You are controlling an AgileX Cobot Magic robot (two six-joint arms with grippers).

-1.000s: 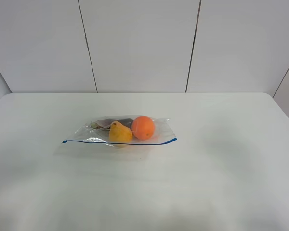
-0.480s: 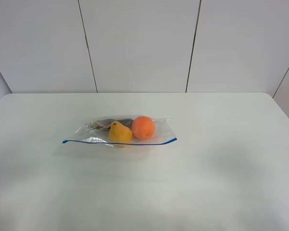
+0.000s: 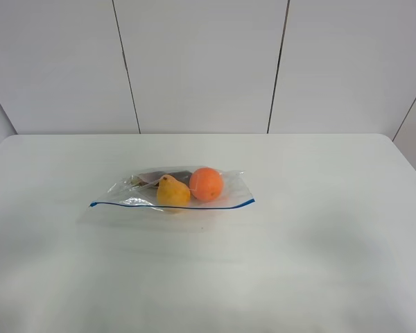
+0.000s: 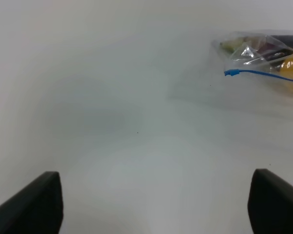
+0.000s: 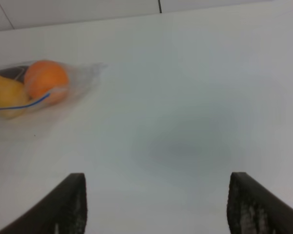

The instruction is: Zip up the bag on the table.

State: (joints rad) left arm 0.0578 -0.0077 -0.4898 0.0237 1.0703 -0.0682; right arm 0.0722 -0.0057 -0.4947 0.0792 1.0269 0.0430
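A wide, smooth white table sits before pale panelled walls. The clear crinkly plastic zip bag lies mid-table. The left gripper and right gripper hang spread wide, empty, the bag at two and ten o'clock respectively.

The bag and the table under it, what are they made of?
The bag looks like thin clear plastic: crinkled, glinting, its fruit showing through, with a blue zipper strip along one edge. The table seems a smooth white laminate or painted board, faintly glossy; exact material unclear.
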